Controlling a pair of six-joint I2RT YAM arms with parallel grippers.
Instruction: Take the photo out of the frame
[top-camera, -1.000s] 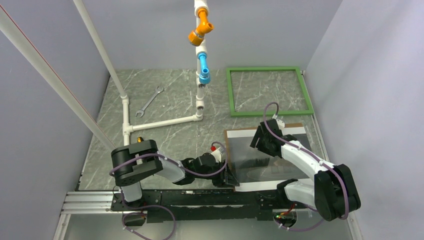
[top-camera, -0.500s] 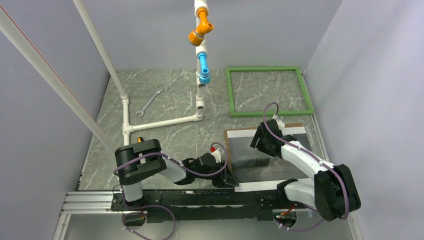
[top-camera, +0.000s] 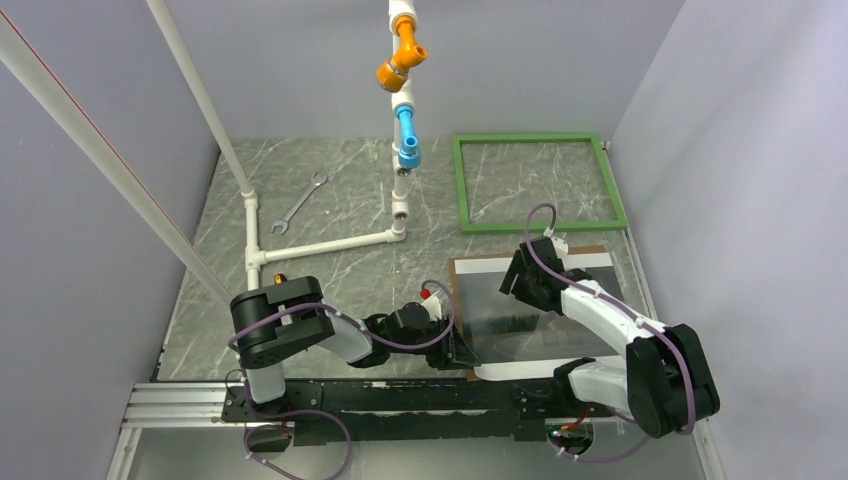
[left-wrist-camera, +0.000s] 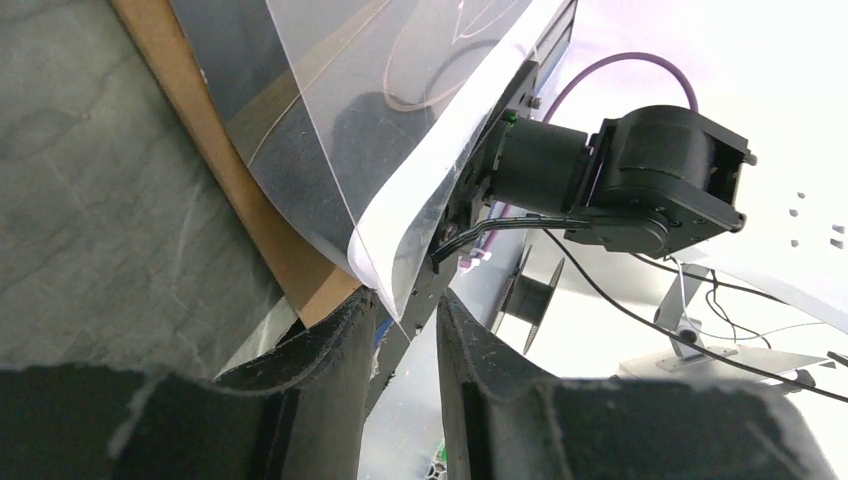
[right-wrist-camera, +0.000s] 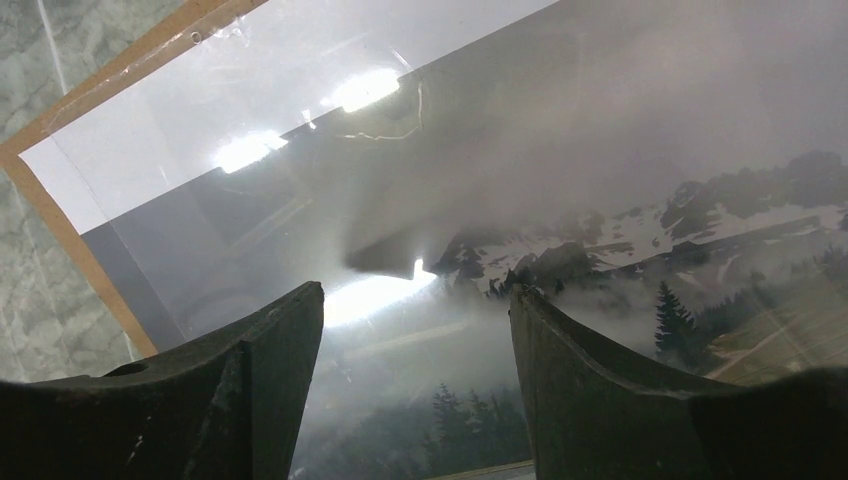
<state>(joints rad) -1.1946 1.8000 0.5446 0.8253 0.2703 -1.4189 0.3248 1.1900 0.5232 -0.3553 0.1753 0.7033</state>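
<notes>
The photo (top-camera: 540, 312), a greyscale mountain scene with a white border, lies on the brown backing panel (top-camera: 575, 249) at the near right. The empty green frame (top-camera: 462, 190) lies flat at the back right. My left gripper (top-camera: 462, 355) is at the photo's near-left corner. In the left wrist view the jaws (left-wrist-camera: 407, 300) are narrowly apart, with the lifted white corner (left-wrist-camera: 400, 250) dipping into the gap, above the backing (left-wrist-camera: 250, 200). My right gripper (top-camera: 520, 282) is open just above the photo (right-wrist-camera: 600, 150), its fingers (right-wrist-camera: 280, 340) spread wide.
A white pipe stand (top-camera: 320, 243) with orange (top-camera: 400, 55) and blue (top-camera: 408, 135) fittings stands at centre left. A wrench (top-camera: 300, 203) lies behind it. Grey walls close in the sides and back. A metal rail (top-camera: 180, 405) runs along the near edge.
The left arm has edged slightly right. The photo's near-left corner has curled up off the backing. The right arm has barely moved.
</notes>
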